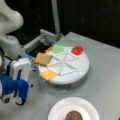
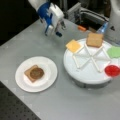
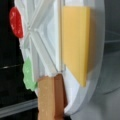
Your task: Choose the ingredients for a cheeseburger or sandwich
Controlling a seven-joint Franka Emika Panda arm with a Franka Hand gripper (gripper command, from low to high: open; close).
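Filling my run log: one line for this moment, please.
gripper: beside tray, nothing held | plate: toast + patty | tray: cheese, toast, lettuce, red disc

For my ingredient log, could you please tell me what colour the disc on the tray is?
The disc is red, clearest in a front view.

The arm (image 1: 8,27) is built of rounded, glossy white shells, bulging into a thick joint near a front view's top left. At its end sits a boxy white block with a dark slot, joined to bright blue moulded parts. The gripper (image 2: 53,32) carries blue fingers (image 2: 48,30) with dark tips, and a thin black cable loops beneath it in a front view.
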